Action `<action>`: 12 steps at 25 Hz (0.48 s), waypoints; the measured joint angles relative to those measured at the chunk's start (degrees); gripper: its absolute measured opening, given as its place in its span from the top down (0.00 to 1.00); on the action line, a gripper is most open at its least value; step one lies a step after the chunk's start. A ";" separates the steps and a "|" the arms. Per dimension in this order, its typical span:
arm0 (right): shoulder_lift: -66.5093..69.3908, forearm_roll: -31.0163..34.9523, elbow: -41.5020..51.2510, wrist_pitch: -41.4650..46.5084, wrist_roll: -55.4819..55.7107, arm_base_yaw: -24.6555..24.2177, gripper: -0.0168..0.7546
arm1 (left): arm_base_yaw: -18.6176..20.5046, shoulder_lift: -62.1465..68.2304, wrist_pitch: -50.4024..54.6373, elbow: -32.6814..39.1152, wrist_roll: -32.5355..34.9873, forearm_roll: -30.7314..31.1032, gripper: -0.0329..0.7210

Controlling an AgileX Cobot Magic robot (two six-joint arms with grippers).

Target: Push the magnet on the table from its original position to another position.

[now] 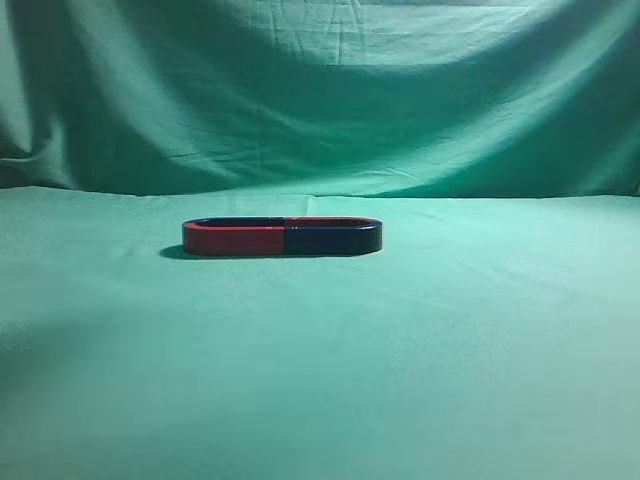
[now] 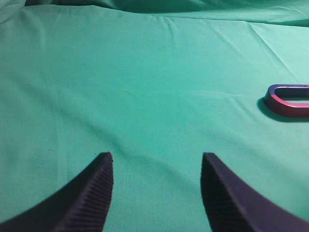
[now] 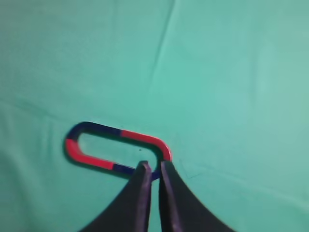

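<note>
The magnet [image 1: 331, 238] lies flat near the middle of the table [image 1: 480, 340], toward the back edge. It butts end to end against a red-faced twin [image 1: 233, 239], and the two close into one long oval ring.

It looks stiff, dense and low, so I'd expect it to slide on the cloth and not tip. The twin will likely cling to it and come along. There is nothing to grasp here; a push wants a flat contact on the outer side wall or the rounded end.

The right gripper [image 3: 155, 166] hangs over the near side of the ring, its fingers almost together with only a thin gap, holding nothing. The tips are well above the ring, not touching it. The left gripper [image 2: 157, 162] is wide apart and empty, well off to one side of the ring.

Open cloth lies all round, with most room toward the front edge and both sides. The wrinkles are slight and might drag a little.
</note>
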 joint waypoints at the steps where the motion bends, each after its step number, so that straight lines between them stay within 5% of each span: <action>1: -2.20 -0.11 0.00 0.51 0.00 0.00 0.34 | 0.00 0.00 0.00 0.00 0.00 0.00 0.46; 12: -23.89 -1.32 5.29 6.70 0.00 0.00 0.34 | 0.00 0.00 0.00 0.00 0.00 0.00 0.46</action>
